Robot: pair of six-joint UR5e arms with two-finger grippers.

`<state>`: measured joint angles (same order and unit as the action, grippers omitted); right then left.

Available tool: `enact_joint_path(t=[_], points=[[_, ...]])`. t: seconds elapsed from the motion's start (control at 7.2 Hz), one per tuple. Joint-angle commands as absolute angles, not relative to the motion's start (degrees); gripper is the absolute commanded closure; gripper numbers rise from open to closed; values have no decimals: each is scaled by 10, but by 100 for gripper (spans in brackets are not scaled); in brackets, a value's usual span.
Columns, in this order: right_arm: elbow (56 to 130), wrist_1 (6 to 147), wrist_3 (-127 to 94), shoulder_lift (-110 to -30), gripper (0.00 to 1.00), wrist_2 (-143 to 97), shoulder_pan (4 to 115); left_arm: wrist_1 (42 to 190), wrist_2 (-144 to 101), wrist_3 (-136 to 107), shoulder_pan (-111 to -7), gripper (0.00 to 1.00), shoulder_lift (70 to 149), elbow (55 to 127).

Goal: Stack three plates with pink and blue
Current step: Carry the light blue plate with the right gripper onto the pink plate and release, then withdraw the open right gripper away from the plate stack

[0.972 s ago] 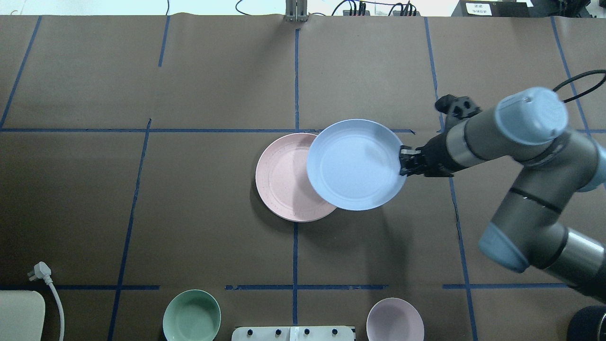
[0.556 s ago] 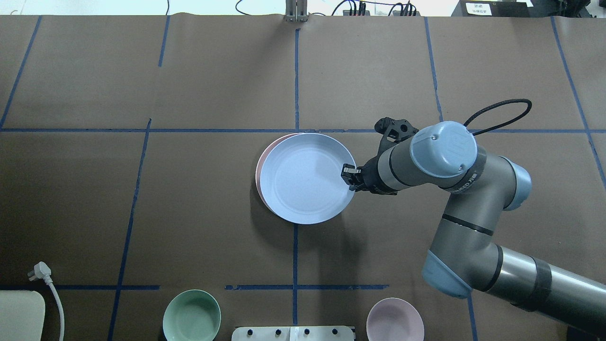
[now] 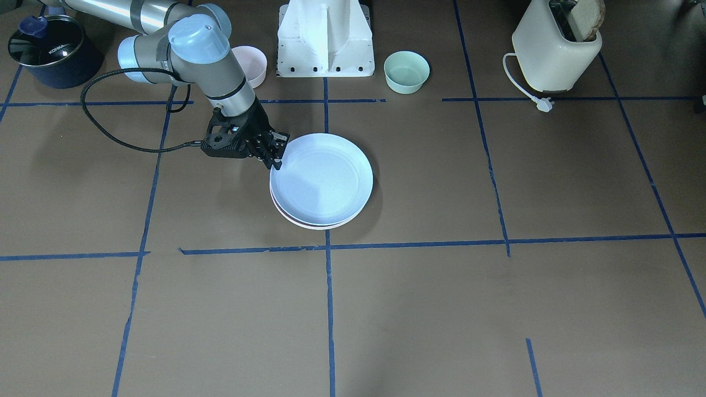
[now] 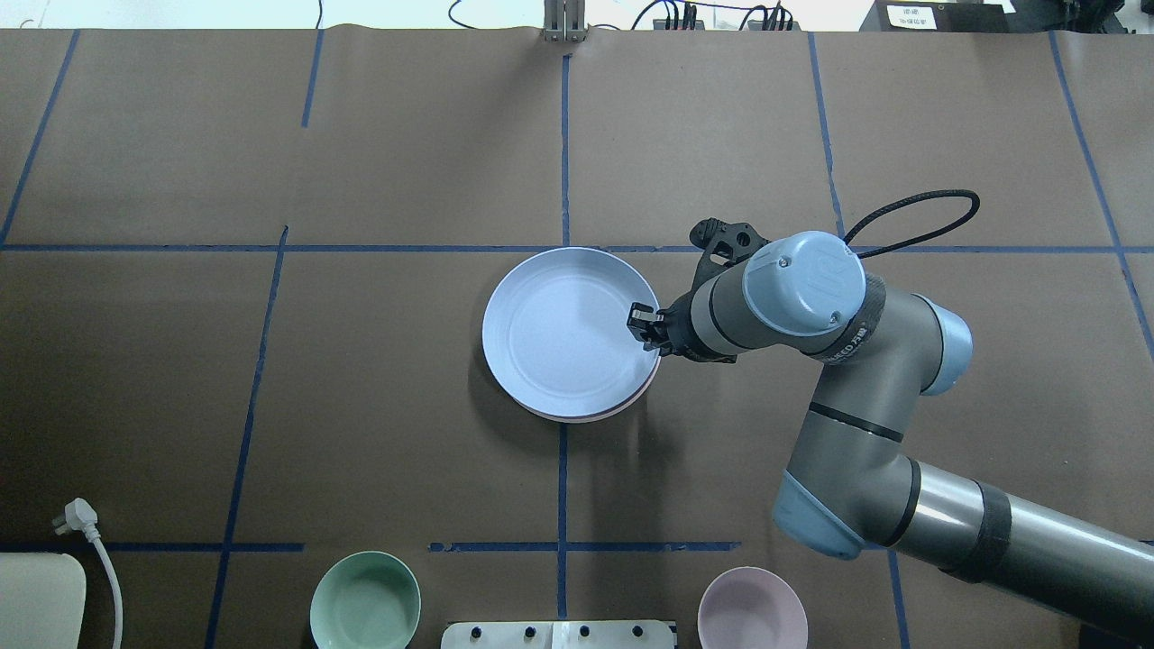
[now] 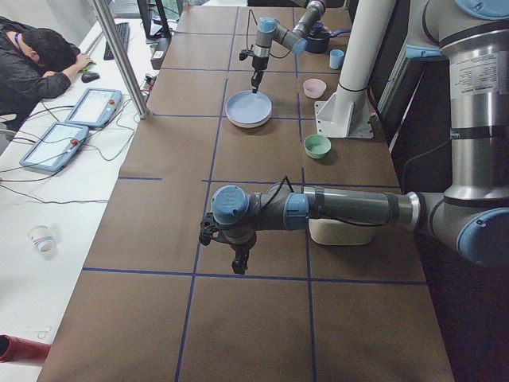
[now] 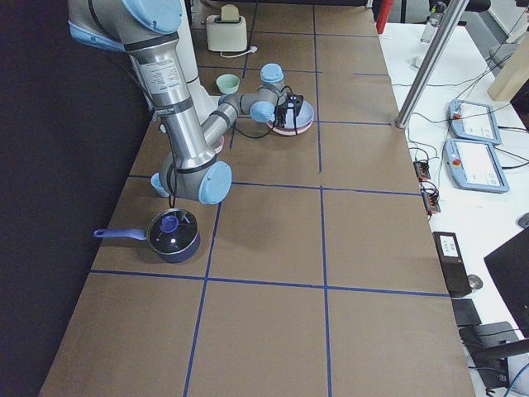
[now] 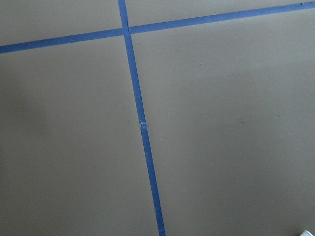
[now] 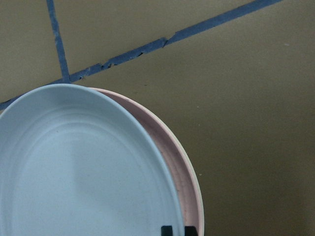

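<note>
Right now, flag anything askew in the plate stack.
The blue plate sits off-centre on the pink plate, leaving a pink crescent exposed on the side by the right claw, which grips the blue rim. No third plate shows.

right arm (image 4: pixel 846 437): grey tubes; pale-blue caps | black cable (image 4: pixel 920 199) | fingers (image 4: pixel 640 315): seemingly black

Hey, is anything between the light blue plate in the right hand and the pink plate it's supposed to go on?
Nothing visible. The light blue round matte plate sits directly over the pale pink round plate, whose rim only peeks out at one side; the right hand grips the blue plate's rim.
</note>
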<state>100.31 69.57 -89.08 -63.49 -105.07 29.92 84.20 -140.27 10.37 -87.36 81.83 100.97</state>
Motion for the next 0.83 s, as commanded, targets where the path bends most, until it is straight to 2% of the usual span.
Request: enact_joint_path(t=[0.0, 0.28, 0.69], points=[[1002, 719, -879, -637, 0, -1070, 322, 842, -1402, 105, -874, 0, 818, 1009], [1004, 788, -730, -647, 0, -1149, 395, 842, -1397, 102, -874, 0, 819, 1004], [1011, 809, -438, -771, 0, -1292, 588, 840, -1390, 105, -873, 0, 824, 997]])
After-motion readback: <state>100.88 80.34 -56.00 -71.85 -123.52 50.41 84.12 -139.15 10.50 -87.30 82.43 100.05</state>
